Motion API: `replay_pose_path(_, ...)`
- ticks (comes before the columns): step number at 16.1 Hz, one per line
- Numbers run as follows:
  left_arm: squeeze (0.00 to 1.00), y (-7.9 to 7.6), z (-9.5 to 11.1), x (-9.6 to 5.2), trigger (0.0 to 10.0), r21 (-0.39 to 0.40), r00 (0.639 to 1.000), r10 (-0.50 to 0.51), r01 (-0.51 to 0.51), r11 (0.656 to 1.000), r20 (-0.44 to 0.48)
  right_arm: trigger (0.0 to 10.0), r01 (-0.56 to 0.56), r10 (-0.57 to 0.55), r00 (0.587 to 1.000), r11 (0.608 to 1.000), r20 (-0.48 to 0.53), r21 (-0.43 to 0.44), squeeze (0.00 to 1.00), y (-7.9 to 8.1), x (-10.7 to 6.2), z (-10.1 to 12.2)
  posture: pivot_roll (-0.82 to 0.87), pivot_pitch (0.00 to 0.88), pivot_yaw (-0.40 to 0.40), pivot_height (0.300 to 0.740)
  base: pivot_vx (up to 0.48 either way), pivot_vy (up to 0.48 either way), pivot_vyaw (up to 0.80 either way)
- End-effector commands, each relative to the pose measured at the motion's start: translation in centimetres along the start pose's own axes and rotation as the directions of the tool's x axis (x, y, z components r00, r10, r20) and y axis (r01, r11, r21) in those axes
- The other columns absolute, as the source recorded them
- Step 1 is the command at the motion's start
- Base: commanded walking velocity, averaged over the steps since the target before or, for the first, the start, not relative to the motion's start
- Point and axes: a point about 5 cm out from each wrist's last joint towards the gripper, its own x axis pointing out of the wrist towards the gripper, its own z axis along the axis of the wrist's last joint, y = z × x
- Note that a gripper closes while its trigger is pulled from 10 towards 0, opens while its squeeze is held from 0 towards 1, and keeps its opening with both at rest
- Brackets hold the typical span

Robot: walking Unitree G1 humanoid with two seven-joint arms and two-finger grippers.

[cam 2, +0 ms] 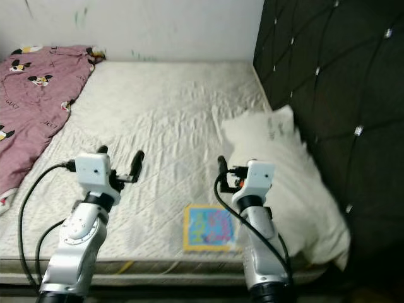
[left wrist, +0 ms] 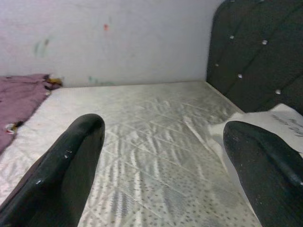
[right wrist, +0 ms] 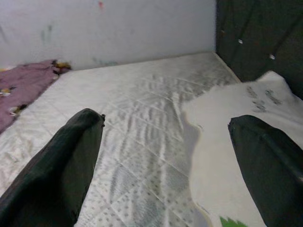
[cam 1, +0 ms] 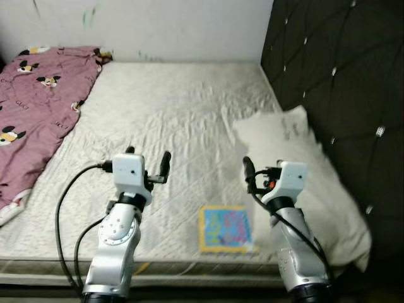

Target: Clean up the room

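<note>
The bed is big and takes up the middle of the frame, with a pale quilted mattress on top. A small bright book with a yellow edge lies flat near the lower middle, close to the front edge of the bed. A white pillow lies on the right side, next to the dark padded headboard. The book just touches the pillow's edge. A purple blanket with cartoon mice lies in the upper left. The left gripper is held up over the mattress at the lower left, with its two black fingers wide apart and nothing in them. The right gripper is held up high above the bed and is wide open too, holding nothing.
</note>
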Motion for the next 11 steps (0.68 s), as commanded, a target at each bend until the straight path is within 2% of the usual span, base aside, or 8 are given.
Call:
replay_pose_path(1,0.0,-0.33,0.23,0.1,10.0,-0.004,1.0,-0.016,0.016,1.0,0.002,10.0,0.019,-0.019,1.0,1.0,0.003,-0.007,0.0,-0.32,0.05,0.31,-0.06,0.1,0.04,0.74,0.0,0.48,0.0)
replay_pose_path(5,0.0,-0.32,0.34,0.35,10.0,-0.012,1.0,-0.023,0.023,1.0,0.0,10.0,0.01,-0.01,1.0,1.0,0.0,-0.025,0.0,-0.07,0.16,0.36,-0.06,0.105,0.043,0.74,0.0,0.48,0.0)
replay_pose_path(7,0.0,-0.68,0.46,0.47,10.0,-0.016,0.999,-0.035,0.035,0.999,0.006,10.0,0.002,-0.002,1.0,0.999,-0.014,-0.038,0.0,-0.16,0.27,0.27,-0.07,0.107,0.041,0.74,0.0,0.48,-0.62)
replay_pose_path(11,0.0,-0.88,0.23,0.32,10.0,-0.031,0.999,-0.039,0.039,0.999,-0.004,10.0,-0.001,0.0,1.0,0.999,-0.018,-0.052,0.0,-0.36,0.22,0.21,-0.07,0.106,0.037,0.74,0.0,0.48,0.0)
